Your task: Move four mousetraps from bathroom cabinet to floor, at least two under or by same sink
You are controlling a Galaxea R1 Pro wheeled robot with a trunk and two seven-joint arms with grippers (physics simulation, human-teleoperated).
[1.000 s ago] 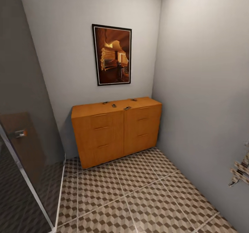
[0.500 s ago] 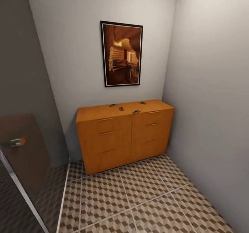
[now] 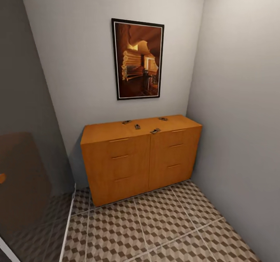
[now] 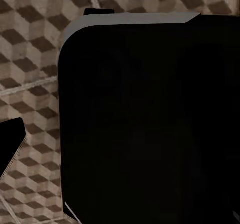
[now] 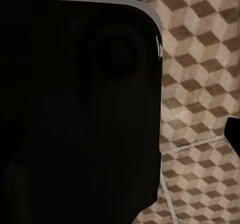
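Step in hand, as I judge it: the approach, with no trap collected. The head view looks across the bathroom floor (image 3: 155, 223) at the cabinet (image 3: 140, 165), which stands against the back wall in the corner formed with the right-hand wall. All four mousetraps lie on its flat top rather than in a drawer: one toward the back, left of centre (image 3: 126, 122); one just in front of it near the middle (image 3: 137, 126); one at the front edge above the seam between the two drawer banks (image 3: 155, 130); one toward the back on the right (image 3: 163, 119). They are apart from one another, none touching. All drawers look closed. Hands: both wrist views are largely blocked by a dark rounded body, with cube-patterned tile beyond it, so I cannot tell whether either hand is released or clenched; nothing indicates either one carries anything. Next move, my estimate: drive closer until the cabinet top is within arm's reach, then bring one hand down over the front-edge trap, which looks easiest to get at. The traps are small and flat, so the pinch will need careful alignment. Room: plain grey walls, a framed picture (image 3: 138, 58) hung above the cabinet, a dark translucent panel (image 3: 23, 137) along the left side. Floor tiles carry a brown, beige and white cube print with pale grout.
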